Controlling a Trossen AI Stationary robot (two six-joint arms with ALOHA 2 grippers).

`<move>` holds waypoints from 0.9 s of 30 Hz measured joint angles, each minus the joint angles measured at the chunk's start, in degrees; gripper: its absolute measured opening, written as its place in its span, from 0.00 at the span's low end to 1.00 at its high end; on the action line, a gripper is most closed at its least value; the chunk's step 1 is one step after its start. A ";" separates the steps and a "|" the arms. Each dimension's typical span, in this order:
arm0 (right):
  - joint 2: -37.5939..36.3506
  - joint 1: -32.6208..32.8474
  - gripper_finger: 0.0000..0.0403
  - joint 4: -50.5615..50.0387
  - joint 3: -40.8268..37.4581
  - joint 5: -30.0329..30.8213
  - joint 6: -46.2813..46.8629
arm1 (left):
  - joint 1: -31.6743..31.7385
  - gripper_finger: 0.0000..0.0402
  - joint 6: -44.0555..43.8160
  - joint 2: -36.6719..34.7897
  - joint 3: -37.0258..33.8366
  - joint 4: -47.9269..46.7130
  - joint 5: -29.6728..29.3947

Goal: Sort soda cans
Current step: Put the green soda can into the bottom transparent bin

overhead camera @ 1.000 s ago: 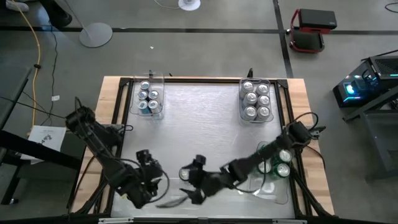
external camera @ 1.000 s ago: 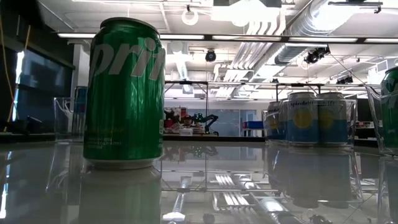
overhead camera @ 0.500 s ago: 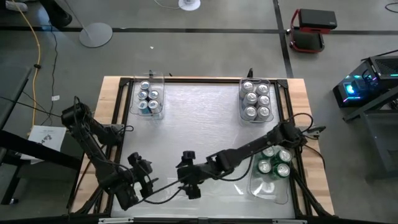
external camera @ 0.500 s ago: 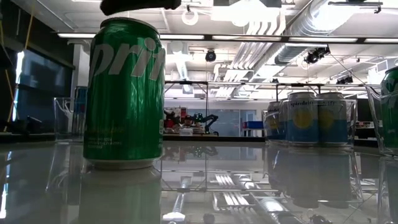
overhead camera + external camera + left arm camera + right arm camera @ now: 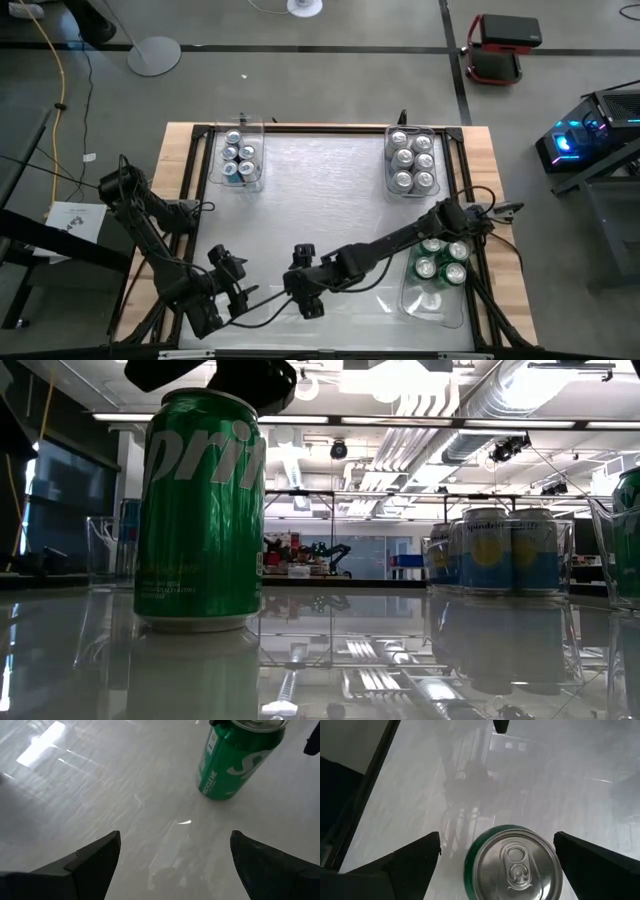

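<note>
Hovering over a lone green soda can (image 5: 512,865) with the right gripper (image 5: 305,295), near the front edge of the table (image 5: 320,190), a little left of centre. Spread wide, with one dark finger (image 5: 410,860) out to each side of the can's silver top and clear space between finger and metal on only one side in the wrist view. Pinching nothing and touching nothing: seen from the low view as a dark shape (image 5: 230,375) just above the can's rim (image 5: 200,520), apart from it. Standing upright on the bare white tabletop, label facing the low camera, outside every bin.

Waiting close by on the can's left with the left gripper (image 5: 228,280), low over the table and pointed toward the same can (image 5: 235,760). Likewise fully spread, fingers (image 5: 85,865) wide apart, empty, with only glossy tabletop between them.

Elsewhere, sorted already: silver-topped cans (image 5: 240,155) packed in a clear bin (image 5: 258,150) at the far left corner; a fuller group of cans (image 5: 412,160) in a second clear bin (image 5: 436,140) at the far right, showing blue sides with yellow discs (image 5: 490,550) in the low view; several green cans (image 5: 440,262) in a third clear bin (image 5: 435,312) at the near right, partly under the right arm.
</note>
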 joint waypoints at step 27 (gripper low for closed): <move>-2.42 5.82 0.69 -5.86 -0.44 5.00 4.59 | 0.02 0.88 0.43 0.04 0.04 -0.06 -1.70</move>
